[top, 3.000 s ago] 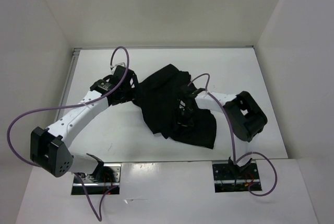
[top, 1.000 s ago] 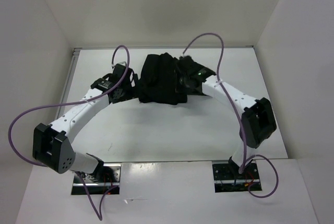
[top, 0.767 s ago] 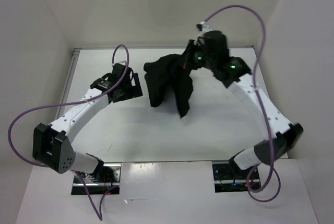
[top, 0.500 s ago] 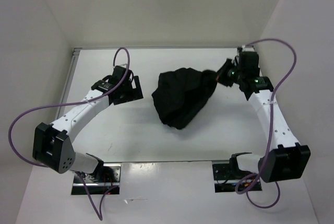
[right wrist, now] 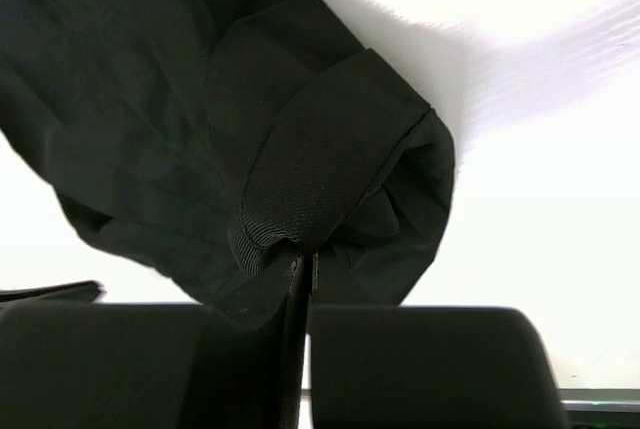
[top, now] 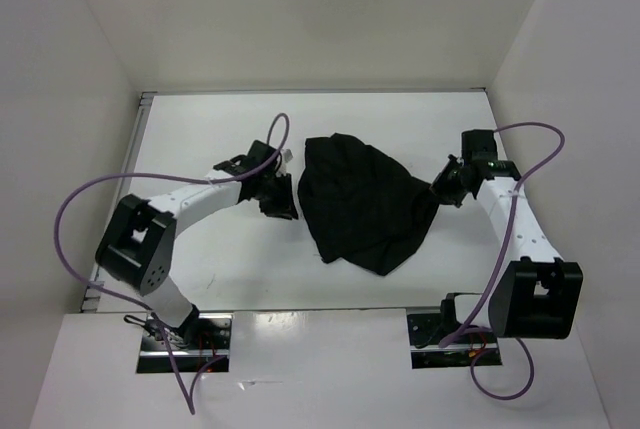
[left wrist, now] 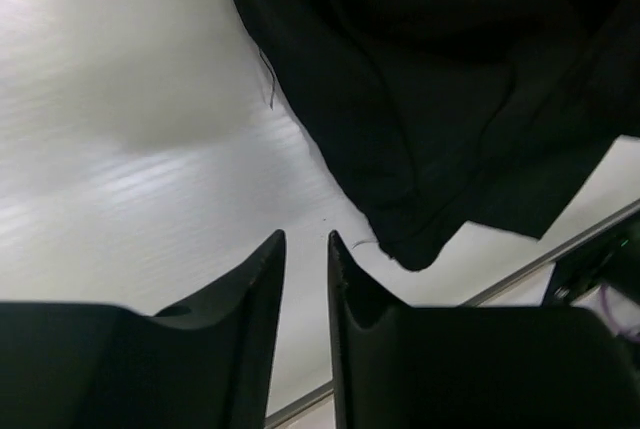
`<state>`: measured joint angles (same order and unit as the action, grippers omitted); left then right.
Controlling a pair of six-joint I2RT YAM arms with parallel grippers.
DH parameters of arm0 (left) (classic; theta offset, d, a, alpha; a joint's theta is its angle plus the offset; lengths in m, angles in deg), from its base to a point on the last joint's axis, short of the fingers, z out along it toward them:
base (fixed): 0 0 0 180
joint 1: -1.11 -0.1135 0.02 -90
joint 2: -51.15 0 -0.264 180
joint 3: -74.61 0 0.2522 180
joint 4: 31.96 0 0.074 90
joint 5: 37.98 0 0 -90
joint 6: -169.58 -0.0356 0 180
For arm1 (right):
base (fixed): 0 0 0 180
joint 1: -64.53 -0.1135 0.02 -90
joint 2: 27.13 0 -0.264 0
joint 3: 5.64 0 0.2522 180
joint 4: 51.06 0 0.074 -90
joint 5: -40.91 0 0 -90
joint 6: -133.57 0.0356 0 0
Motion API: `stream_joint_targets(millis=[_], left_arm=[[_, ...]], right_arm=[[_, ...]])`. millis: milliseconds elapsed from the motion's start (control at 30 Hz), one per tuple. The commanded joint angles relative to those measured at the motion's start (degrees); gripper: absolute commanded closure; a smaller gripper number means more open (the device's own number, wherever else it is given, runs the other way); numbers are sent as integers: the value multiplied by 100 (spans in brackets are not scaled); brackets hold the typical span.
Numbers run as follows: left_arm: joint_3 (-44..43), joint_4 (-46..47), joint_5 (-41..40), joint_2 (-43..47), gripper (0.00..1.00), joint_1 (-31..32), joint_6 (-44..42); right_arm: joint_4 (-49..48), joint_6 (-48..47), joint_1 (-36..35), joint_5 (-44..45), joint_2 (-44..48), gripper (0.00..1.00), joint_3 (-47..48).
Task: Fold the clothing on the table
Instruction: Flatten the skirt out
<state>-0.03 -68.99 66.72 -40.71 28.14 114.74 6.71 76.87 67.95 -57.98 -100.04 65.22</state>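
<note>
Step in hand, my read: spreading out before the first fold, no fold made yet.

Nearest, on the left wrist view: left jaws stand a narrow slit apart with nothing between them, over the bare flat white bench (left wrist: pixel 120 149). The edge of the soft matte black ribbed fabric garment (left wrist: pixel 450 99) lies just beyond the tips, not touching them. One loose thread hangs off that edge, and seam lines run across the cloth.

On the right wrist view: right jaws are pressed together, pinching a rolled bit of the garment's (right wrist: pixel 200 99) hem. The weave is fine and ribbed there, the hem band is doubled, and the cloth puckers round the pinch. The bench (right wrist: pixel 550 199) shows bright beside it.

Further out, from the top view: the garment (top: pixel 365 204) lies mid-bench between the white left arm (top: pixel 200 194) and the white right arm (top: pixel 515 229). It sits in a lumpy fan shape, widest across the middle, with layers overlapped and not flat. Its right corner is drawn toward the right jaws. The bench (top: pixel 250 269) is smooth and plain, so the cloth should slide easily. Plain white walls (top: pixel 300 19) close it in at the far side.

Next move, as I judge it: the left side has no hold. Its jaws need to spread, reach onto the left hem and pinch one layer only. Then both sides pull apart to flatten the cloth. The risk is grabbing a bunched double layer.
</note>
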Motion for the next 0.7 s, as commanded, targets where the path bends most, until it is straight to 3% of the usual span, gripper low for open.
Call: stream_joint_targets(millis=[0, 300, 667], left_arm=[[-73, 68, 613, -367, 67, 180, -237], [-55, 648, 982, -842, 56, 514, 52], [-354, 595, 191, -1510, 54, 883, 544]], right_arm=[[-112, -96, 27, 404, -162, 100, 302], [-340, -148, 27, 396, -830, 100, 513], [-340, -148, 27, 185, -883, 100, 565]])
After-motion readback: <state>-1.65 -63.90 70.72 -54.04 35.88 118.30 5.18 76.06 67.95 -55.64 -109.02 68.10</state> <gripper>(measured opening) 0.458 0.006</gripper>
